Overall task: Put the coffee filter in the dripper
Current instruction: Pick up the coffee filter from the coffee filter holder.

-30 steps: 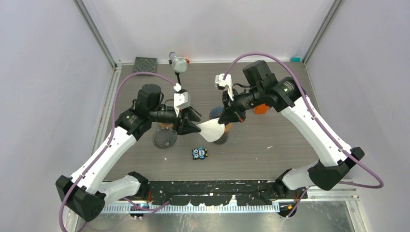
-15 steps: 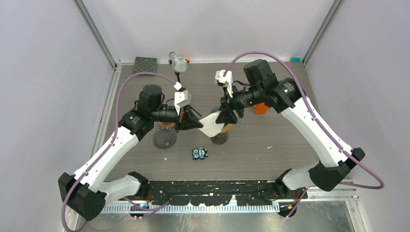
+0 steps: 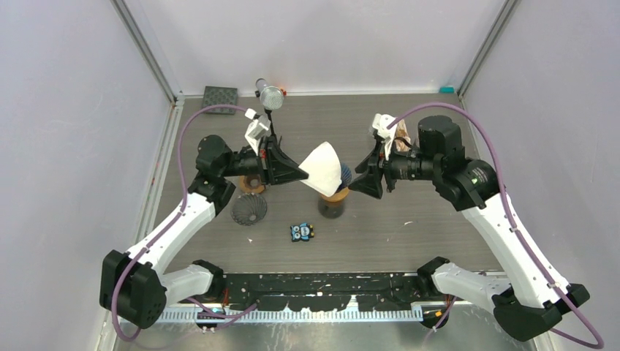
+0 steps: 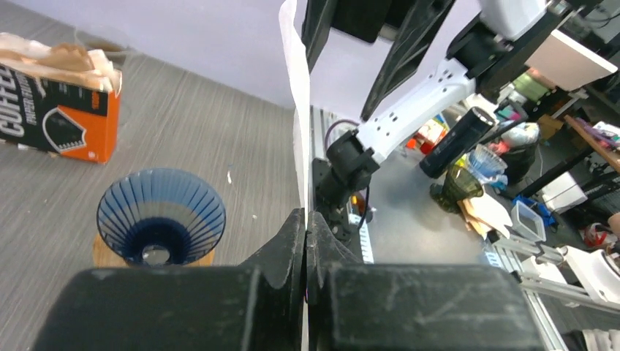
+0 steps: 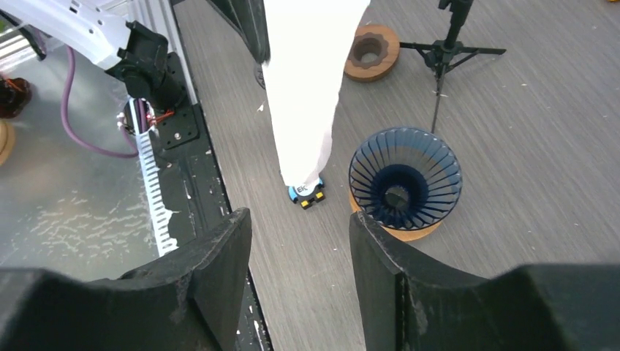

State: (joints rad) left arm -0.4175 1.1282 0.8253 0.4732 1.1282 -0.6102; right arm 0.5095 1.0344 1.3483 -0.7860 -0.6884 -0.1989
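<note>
- The grey table [image 3: 411,106] filled the middle of the top view, with both arms reaching in from the lower corners.
- The left gripper [image 4: 305,219], left of centre, had its fingers pressed together on one edge of the coffee filter [image 3: 324,170], and that was the only grip on it.
- The right gripper [image 5: 300,219], right of centre, stood with jaws spread and empty, just beside the filter but not touching it.
- The filter hung in the air as a flat white fan at centre frame, above and slightly left of the dripper [image 5: 404,179]. It was not yet in the dripper.
- The blue ribbed dripper sat empty on its wooden base [image 5: 409,232], just below centre.
- Risk: let go here, the flat filter would likely land across the rim or slip onto the table, since it was neither opened nor centred.
- Risk: a low approach could knock the dripper off its base.
- A small owl toy [image 3: 300,232] lay lower down, well clear.
</note>
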